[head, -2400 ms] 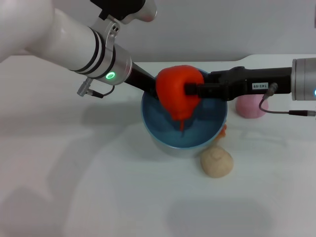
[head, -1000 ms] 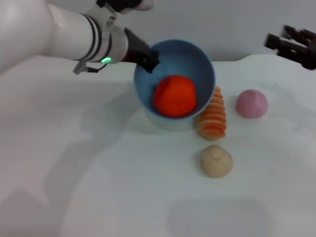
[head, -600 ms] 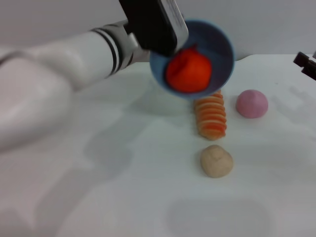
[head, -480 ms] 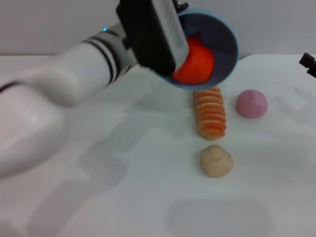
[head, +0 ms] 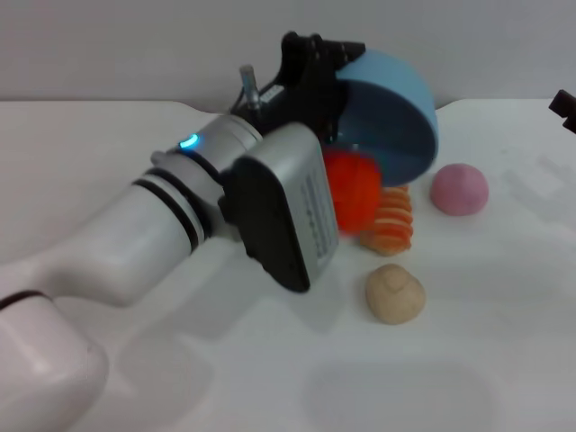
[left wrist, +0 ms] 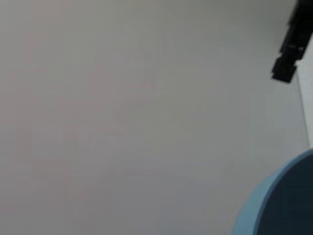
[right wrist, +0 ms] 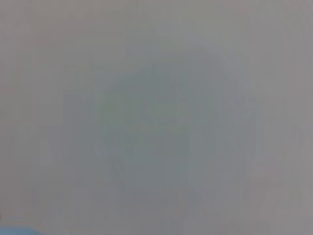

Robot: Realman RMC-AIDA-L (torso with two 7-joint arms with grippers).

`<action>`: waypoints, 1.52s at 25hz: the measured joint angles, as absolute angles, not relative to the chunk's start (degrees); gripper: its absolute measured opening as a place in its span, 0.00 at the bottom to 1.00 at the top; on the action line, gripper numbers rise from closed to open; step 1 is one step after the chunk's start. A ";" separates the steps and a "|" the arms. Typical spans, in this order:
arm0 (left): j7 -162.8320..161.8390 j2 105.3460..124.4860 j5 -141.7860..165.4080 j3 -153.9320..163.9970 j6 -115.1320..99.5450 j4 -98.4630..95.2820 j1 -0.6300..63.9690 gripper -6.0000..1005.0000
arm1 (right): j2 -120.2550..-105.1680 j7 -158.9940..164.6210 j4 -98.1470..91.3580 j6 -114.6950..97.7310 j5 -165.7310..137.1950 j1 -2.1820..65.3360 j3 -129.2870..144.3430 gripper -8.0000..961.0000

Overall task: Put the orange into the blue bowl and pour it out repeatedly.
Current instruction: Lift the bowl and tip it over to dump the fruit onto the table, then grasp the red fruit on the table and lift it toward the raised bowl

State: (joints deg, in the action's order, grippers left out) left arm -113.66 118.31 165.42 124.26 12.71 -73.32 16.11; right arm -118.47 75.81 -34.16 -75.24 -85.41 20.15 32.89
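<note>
My left gripper (head: 335,83) is shut on the rim of the light-blue bowl (head: 396,112) and holds it raised above the table, turned over so its mouth faces down and toward me. The red-orange orange (head: 356,193) is out of the bowl, just below its rim, against the striped roll; my left wrist hides part of it, and I cannot tell if it rests on the table. The bowl's rim also shows in the left wrist view (left wrist: 271,203). My right gripper (head: 565,108) is only a dark tip at the far right edge. The right wrist view shows only grey and a bit of the bowl at the bottom left corner.
A ribbed orange-and-cream roll (head: 392,225) lies right of the orange. A beige ball (head: 394,293) sits in front of it and a pink dome (head: 459,189) to its right. My left forearm (head: 171,243) crosses the white table (head: 504,342) from the near left.
The left arm lifted the bowl and rolled it over; the orange went from inside the bowl to below its rim by the roll. The right gripper drew back to the right edge.
</note>
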 joint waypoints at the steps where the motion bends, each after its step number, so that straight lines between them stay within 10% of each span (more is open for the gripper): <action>1: -113.06 118.34 165.42 124.65 13.62 -72.76 16.06 0.01 | -118.47 75.80 -34.15 -75.24 -85.41 20.19 32.89 0.81; 10: -112.94 118.87 148.12 118.67 8.71 -77.37 17.01 0.01 | -118.28 80.14 -35.20 -75.80 -86.36 19.71 33.57 0.81; 25: -149.68 118.09 151.08 85.49 -57.85 -69.42 43.10 0.01 | -118.41 111.50 -59.65 -86.22 -113.94 23.26 40.47 0.81; 38: -150.56 118.17 151.91 82.61 -55.61 -66.12 44.36 0.01 | -118.78 116.31 -50.15 -71.22 -122.34 33.79 62.15 0.81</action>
